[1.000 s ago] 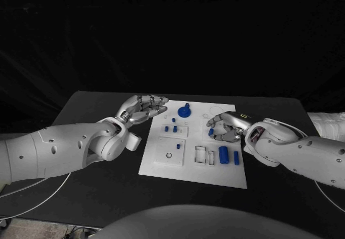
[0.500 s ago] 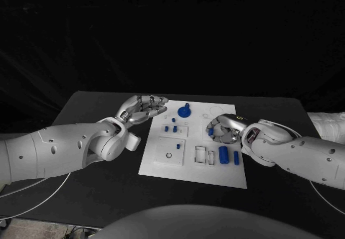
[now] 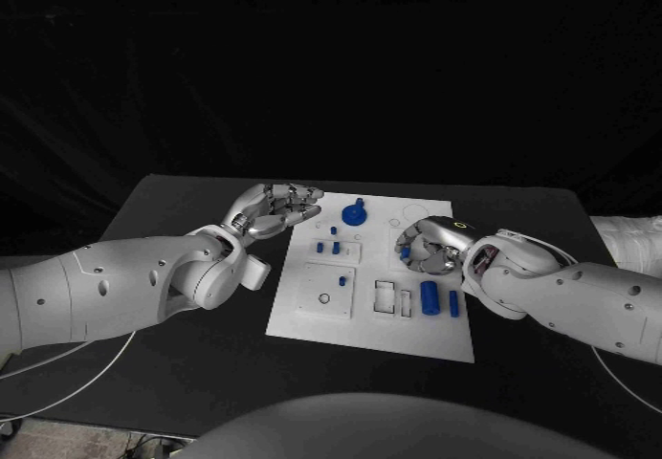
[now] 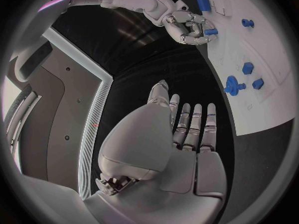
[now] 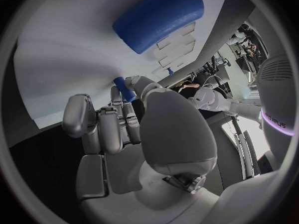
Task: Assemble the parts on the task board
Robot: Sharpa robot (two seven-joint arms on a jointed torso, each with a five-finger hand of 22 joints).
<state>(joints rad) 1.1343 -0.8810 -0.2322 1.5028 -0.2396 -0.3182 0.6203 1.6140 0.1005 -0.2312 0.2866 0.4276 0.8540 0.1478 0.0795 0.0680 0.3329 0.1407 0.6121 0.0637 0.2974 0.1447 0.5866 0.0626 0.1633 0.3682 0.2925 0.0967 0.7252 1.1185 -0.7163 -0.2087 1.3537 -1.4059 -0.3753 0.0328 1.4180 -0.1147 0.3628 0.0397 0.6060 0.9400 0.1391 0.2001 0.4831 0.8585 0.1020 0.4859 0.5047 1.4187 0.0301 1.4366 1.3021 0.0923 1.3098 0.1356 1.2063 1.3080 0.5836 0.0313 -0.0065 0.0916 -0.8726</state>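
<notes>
The white task board [image 3: 311, 316] lies in the middle of the black table. My right hand [image 3: 430, 245] hovers over its right half and pinches a small blue peg [image 3: 405, 254] between thumb and fingers; the right wrist view shows that peg [image 5: 122, 88] at the fingertips, just above the board [image 5: 69, 50]. A thick blue cylinder [image 3: 430, 295] and a slim blue peg [image 3: 452, 302] lie on the board nearer to me. A blue gear [image 3: 355, 212] stands at the far edge. My left hand [image 3: 277, 207] floats beside the board's far left corner, fingers straight [image 4: 187, 129], holding nothing.
Several short blue pegs [image 3: 328, 247] stand in the board's left block, and one more [image 3: 341, 281] in the block below. Rectangular slots [image 3: 393, 298] sit beside the cylinder. Bare black table [image 3: 193, 210] surrounds the board.
My right hand has rolled slightly, still pinching the small peg. The left hand has stayed where it was.
</notes>
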